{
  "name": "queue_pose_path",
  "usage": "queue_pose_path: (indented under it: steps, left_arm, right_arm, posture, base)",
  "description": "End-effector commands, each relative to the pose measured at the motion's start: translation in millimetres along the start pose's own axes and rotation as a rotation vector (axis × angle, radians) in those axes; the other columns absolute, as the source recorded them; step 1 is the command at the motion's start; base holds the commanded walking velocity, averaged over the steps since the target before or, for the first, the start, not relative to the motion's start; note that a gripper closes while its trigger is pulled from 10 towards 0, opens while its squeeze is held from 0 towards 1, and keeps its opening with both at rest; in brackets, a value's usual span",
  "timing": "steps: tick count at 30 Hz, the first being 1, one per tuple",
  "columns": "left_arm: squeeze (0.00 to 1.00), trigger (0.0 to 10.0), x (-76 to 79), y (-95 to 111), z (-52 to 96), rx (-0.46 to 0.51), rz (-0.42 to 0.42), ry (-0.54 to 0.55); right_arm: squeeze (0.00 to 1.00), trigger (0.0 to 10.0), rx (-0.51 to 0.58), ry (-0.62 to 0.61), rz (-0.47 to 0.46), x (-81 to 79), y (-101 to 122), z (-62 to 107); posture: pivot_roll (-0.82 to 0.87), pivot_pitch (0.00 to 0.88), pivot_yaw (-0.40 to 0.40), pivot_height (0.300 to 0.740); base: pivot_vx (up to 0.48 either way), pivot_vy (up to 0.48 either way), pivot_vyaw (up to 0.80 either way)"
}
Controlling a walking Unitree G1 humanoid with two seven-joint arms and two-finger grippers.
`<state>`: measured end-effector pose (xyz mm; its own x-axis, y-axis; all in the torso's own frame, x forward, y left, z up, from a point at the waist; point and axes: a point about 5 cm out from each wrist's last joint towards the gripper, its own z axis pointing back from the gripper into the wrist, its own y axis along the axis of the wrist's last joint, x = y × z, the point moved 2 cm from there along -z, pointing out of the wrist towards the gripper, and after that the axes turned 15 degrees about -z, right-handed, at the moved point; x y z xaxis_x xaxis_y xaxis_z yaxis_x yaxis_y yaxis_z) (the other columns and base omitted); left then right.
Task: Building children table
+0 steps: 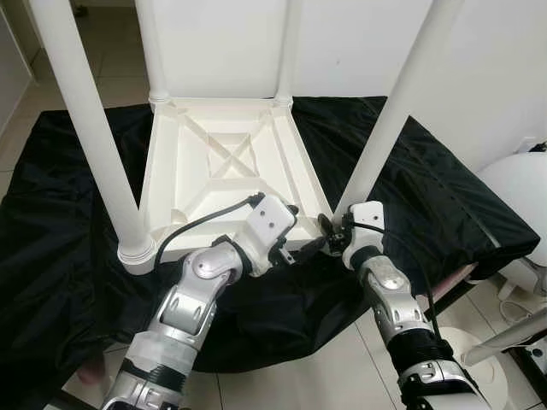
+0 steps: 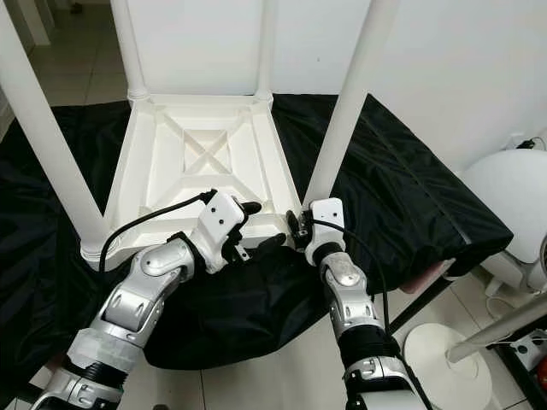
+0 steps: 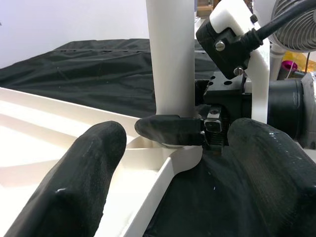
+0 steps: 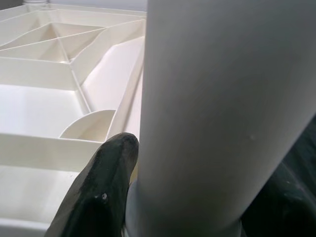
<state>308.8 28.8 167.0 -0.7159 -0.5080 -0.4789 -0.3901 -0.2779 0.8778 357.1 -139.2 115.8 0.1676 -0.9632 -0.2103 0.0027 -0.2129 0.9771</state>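
Note:
A white children's table [image 1: 218, 162] lies upside down on a black cloth, its legs standing up. My right gripper [image 1: 332, 232] is shut on the base of the near right leg [image 1: 402, 94], where the leg meets the corner socket. In the right wrist view the leg [image 4: 212, 108] stands between the black fingers [image 4: 103, 192]. My left gripper [image 1: 295, 243] is open just beside it at the table's near edge. Its wrist view shows its two fingertips [image 3: 84, 182] spread apart, with the leg [image 3: 170, 54] and the right gripper's finger [image 3: 168, 131] ahead.
The black cloth [image 1: 68, 231] covers a low platform that ends near my arms. The near left leg [image 1: 90, 128] and two far legs rise high. A white fan [image 1: 521, 188] and its round base [image 1: 466, 346] stand on the tiled floor at the right.

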Motion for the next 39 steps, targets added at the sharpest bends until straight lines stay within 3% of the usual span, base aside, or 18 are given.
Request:
queue_pose_path:
  steps: [1, 5, 6, 7, 8, 13, 14, 15, 24, 26, 32, 35, 39]
  left_arm:
    - [0.00, 10.0, -8.5, -3, -2.3, -0.037, 0.001, 0.106]
    - [0.00, 10.0, -12.3, -9, -3.9, -0.070, 0.032, 0.138]
    - [0.00, 10.0, -12.3, -9, -3.9, -0.070, 0.032, 0.138]
    - [0.00, 10.0, -14.0, -11, -1.3, -0.078, 0.056, 0.146]
    - [0.00, 10.0, -14.2, -12, -0.7, -0.079, 0.061, 0.147]
    - [0.00, 10.0, -15.2, -11, 1.3, -0.075, 0.050, 0.145]
    - [0.00, 10.0, -15.3, -10, 2.0, -0.073, 0.035, 0.136]
    - [0.00, 10.0, -15.5, -10, 2.6, -0.072, 0.022, 0.131]
    - [0.00, 10.0, -16.9, -9, 5.7, -0.063, -0.005, 0.130]
    - [0.00, 10.0, -16.7, -8, 7.6, -0.054, -0.017, 0.129]
    - [0.00, 10.0, -15.0, -7, 10.5, -0.042, -0.024, 0.109]
    - [0.00, 10.0, -10.5, -5, 10.4, -0.023, -0.010, 0.046]
    - [0.00, 10.0, -9.3, -4, 9.4, -0.020, 0.005, 0.030]
  right_arm:
    - [0.00, 10.0, -0.028, -0.080, -0.048, 10.1, -8, 4.2]
    - [0.00, 10.0, 0.041, -0.254, -0.126, 4.2, -8, 10.7]
    - [0.00, 10.0, 0.041, -0.254, -0.126, 4.2, -8, 10.7]
    - [0.00, 10.0, 0.060, -0.243, -0.124, -10.4, -8, 14.7]
    - [0.00, 10.0, 0.062, -0.229, -0.118, -14.3, -7, 15.3]
    - [0.00, 10.0, 0.055, -0.172, -0.138, -17.3, -6, 18.5]
    - [0.99, 10.0, 0.052, -0.168, -0.143, -14.8, -6, 19.5]
    - [1.00, 10.0, 0.053, -0.157, -0.145, -13.2, -6, 20.3]
    - [1.00, 10.0, 0.068, -0.120, -0.150, -7.1, 3, 27.1]
    - [0.00, 10.0, 0.059, -0.082, -0.135, -4.1, 4, 30.0]
    - [0.00, 10.0, 0.052, -0.003, -0.109, 3.1, 9, 36.0]
    - [0.00, 10.0, 0.033, 0.136, -0.039, 11.3, 18, 34.6]
    - [0.00, 10.0, 0.021, 0.167, -0.025, 14.5, 20, 33.0]
  posture:
    - [-0.03, 0.008, -0.049, 0.740]
    - [-0.03, 0.016, -0.051, 0.740]
    - [-0.03, 0.016, -0.051, 0.740]
    - [-0.03, 0.018, -0.046, 0.740]
    - [-0.03, 0.018, -0.046, 0.740]
    - [-0.03, 0.028, -0.049, 0.740]
    - [-0.03, 0.029, -0.050, 0.740]
    - [-0.03, 0.029, -0.050, 0.740]
    - [-0.04, 0.024, -0.061, 0.740]
    - [-0.04, 0.025, -0.059, 0.740]
    - [-0.05, 0.026, -0.057, 0.740]
    - [-0.06, 0.025, -0.048, 0.740]
    - [-0.06, 0.027, -0.048, 0.740]
  base:
    - [0.000, 0.000, 0.00]
    - [0.000, 0.000, 0.00]
    - [0.000, 0.000, 0.00]
    - [0.000, 0.000, 0.00]
    - [0.000, 0.000, 0.00]
    - [0.000, 0.000, 0.00]
    - [0.000, 0.000, 0.00]
    - [0.000, 0.000, 0.00]
    - [0.000, 0.000, 0.00]
    - [0.000, 0.000, 0.00]
    - [0.000, 0.000, 0.00]
    - [0.000, 0.000, 0.00]
    - [0.000, 0.000, 0.00]
